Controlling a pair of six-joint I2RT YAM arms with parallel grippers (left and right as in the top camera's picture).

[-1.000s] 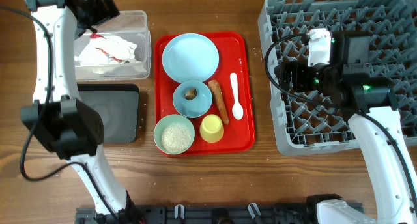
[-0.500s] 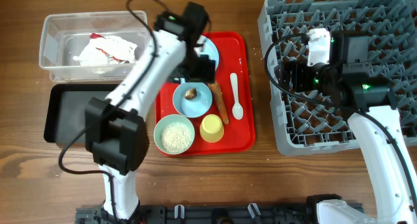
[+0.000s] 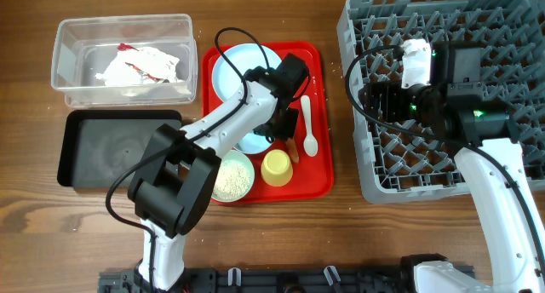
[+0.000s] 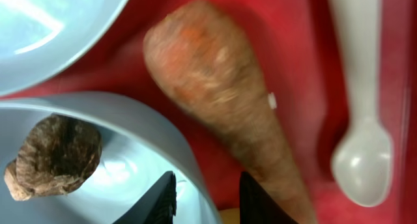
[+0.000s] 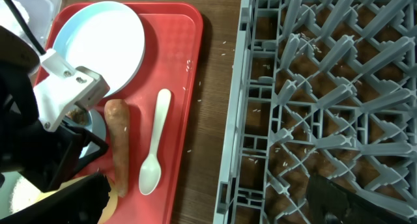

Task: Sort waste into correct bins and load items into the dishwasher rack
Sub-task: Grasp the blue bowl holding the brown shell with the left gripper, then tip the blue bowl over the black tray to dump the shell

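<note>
My left gripper (image 3: pixel 274 127) is low over the red tray, its jaws narrowed astride the rim of the pale blue bowl (image 4: pixel 124 139). One finger is inside the bowl, the other outside beside the carrot (image 4: pixel 228 100), with a sliver of gap at the outer finger. The brown lump (image 4: pixel 55 155) lies in that bowl. The white spoon (image 4: pixel 361 152) lies right of the carrot. The blue plate (image 3: pixel 238 71), green bowl of rice (image 3: pixel 230 175) and yellow cup (image 3: pixel 277 167) sit on the tray. My right gripper (image 5: pixel 208 204) hangs open over the dishwasher rack (image 3: pixel 375 29), holding nothing.
The clear tub (image 3: pixel 64 80) at the back left holds crumpled white paper with red marks (image 3: pixel 140 66). The black tray (image 3: pixel 119 148) lies in front of it. The red serving tray (image 3: pixel 319 182) lies between the bins and the rack. Rice grains are scattered on the wood.
My left arm swung from the clear tub across to the red tray and came down on the blue bowl, its jaws narrowing. The right arm has not moved.
</note>
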